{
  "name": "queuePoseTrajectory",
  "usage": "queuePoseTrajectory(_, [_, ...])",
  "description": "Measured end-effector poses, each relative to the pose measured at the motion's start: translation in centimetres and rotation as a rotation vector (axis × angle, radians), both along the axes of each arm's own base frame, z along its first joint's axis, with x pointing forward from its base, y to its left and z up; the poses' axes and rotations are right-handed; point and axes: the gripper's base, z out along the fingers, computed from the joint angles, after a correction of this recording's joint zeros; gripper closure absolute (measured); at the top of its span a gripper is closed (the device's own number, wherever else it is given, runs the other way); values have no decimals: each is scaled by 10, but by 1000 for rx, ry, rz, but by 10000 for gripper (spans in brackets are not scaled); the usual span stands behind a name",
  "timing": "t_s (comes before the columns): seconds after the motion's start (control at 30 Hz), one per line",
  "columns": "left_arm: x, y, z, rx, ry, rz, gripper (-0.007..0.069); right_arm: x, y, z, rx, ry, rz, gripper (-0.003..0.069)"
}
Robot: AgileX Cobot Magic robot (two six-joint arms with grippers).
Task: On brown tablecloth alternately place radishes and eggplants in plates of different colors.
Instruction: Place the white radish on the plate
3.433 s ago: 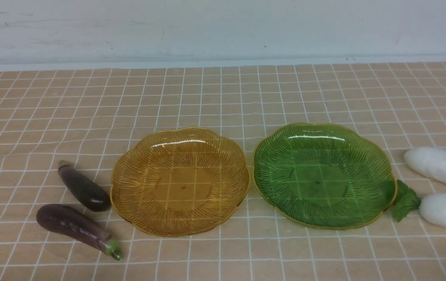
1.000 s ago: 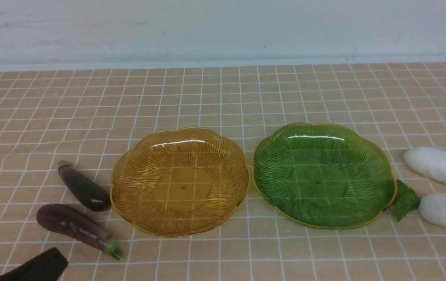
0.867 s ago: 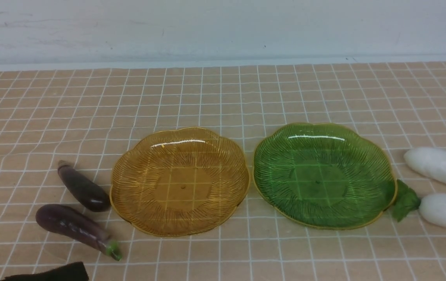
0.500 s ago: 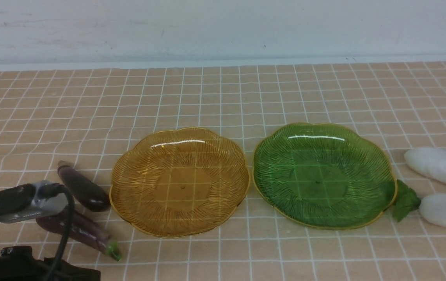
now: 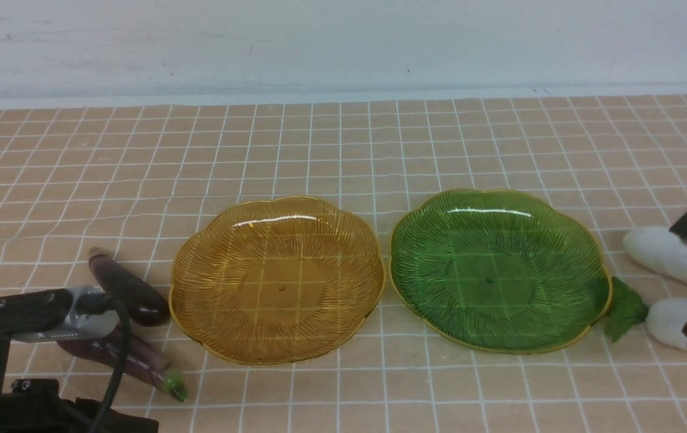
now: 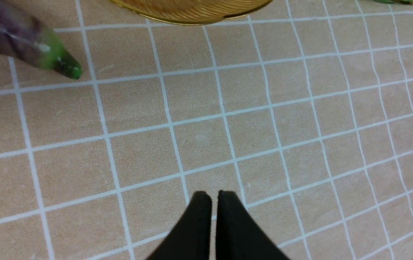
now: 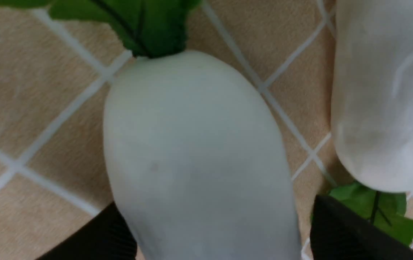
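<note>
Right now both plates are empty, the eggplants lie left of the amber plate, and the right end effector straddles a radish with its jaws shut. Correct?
Not quite: the right end effector is open, its fingers spread either side of the radish, as the right wrist view shows. The rest holds.

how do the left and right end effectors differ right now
The left end effector is shut, fingers pressed together; the right end effector is open. The left hangs over bare brown tablecloth near the green-tipped eggplant; the right straddles the nearer radish, one finger on each side. Both have black fingers, and neither grips anything yet.
</note>
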Motion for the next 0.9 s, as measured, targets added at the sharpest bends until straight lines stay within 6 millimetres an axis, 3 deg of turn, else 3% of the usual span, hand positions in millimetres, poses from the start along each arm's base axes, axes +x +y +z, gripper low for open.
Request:
queuePoseTrajectory(0.23, [0, 0, 0, 0, 2, -1, 614, 4, -1, -6, -2, -11, -43, 175])
queuePoseTrajectory(0.5, [0, 0, 0, 0, 3, -2, 614, 5, -6, 6, -42, 5, -146, 178])
queuePoseTrajectory(0.6, [0, 0, 0, -1, 5, -4, 614, 7, -7, 24, -57, -1, -230, 178])
queuePoseTrajectory(0.7, [0, 0, 0, -1, 5, -4, 614, 13, -6, 55, -7, -65, -321, 178])
queuePoseTrajectory(0.8, [0, 0, 0, 0, 2, -4, 614, 19, 4, 97, 168, -155, -433, 178])
queuePoseTrajectory(0.9, [0, 0, 0, 3, -5, -1, 613, 22, 20, 124, 387, -193, -518, 178])
